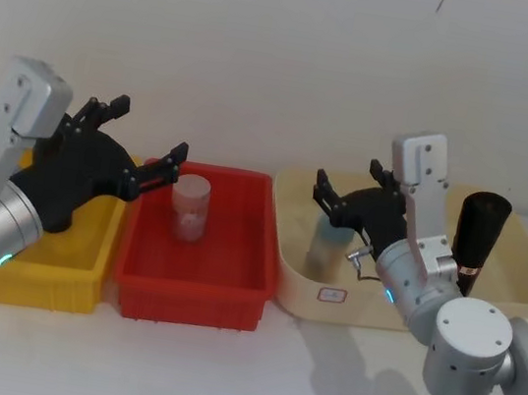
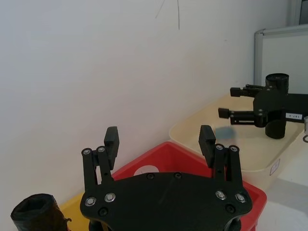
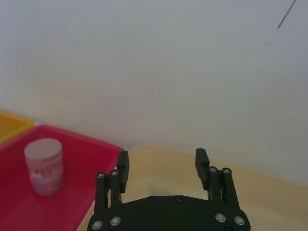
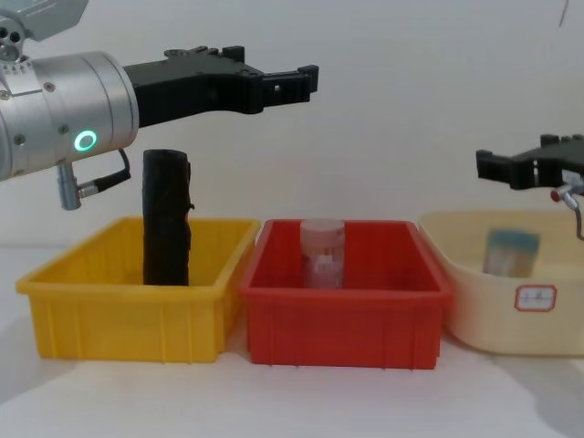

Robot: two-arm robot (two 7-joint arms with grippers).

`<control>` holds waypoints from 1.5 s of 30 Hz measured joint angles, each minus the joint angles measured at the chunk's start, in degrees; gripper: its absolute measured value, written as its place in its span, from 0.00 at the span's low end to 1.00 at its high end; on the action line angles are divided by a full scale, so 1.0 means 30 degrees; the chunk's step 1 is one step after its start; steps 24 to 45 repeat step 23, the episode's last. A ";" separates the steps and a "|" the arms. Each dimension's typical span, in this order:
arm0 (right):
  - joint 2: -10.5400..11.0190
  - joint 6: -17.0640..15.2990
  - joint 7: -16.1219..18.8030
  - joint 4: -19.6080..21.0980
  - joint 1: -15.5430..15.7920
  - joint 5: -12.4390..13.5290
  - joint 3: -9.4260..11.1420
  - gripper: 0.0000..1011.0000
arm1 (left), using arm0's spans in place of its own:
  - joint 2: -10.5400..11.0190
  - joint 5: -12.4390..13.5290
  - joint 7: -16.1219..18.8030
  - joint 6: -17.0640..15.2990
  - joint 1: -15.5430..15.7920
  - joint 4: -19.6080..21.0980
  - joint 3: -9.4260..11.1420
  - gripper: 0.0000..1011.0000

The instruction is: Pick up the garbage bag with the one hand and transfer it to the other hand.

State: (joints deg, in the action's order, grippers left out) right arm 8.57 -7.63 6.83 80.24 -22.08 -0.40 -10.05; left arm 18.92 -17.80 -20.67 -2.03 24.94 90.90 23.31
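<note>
While the yellow bin (image 4: 128,297) hides the foot of a rough black roll (image 4: 166,217), the left gripper (image 4: 274,84) hangs spread and empty above. The right gripper (image 1: 329,195) is spread too, over the cream bin (image 1: 303,285), its arm partly masking the smooth black cylinder standing there.

Head looks down, chest looks level; both share the red bin (image 1: 197,257).

Three bins (image 4: 128,315), two black cylinders (image 1: 479,240), one pink jar (image 1: 190,207), one blue container (image 4: 509,253).
</note>
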 joint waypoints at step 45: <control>0.0026 0.0006 0.0895 0.1624 0.1302 0.0851 0.0630 0.99 | 0.0001 -0.0002 0.0000 0.0000 0.0000 0.0000 0.0000 0.99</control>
